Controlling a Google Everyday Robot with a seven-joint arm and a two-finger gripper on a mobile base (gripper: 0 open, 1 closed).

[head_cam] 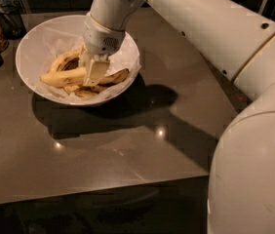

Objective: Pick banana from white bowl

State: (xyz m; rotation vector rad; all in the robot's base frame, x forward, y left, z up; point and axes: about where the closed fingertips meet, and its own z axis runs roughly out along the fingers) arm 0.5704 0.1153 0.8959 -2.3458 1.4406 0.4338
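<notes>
One long yellow banana [59, 77] lying across the white bowl [28, 47], near the bench's [127, 145] far left corner, among browner pieces [117, 76]. End effector [94, 74] down over its right end; closed. Likely trouble: snagging the paper liner [59, 35] or a neighbouring piece, dragging the bowl on lifting. Banana's right end hidden.
</notes>
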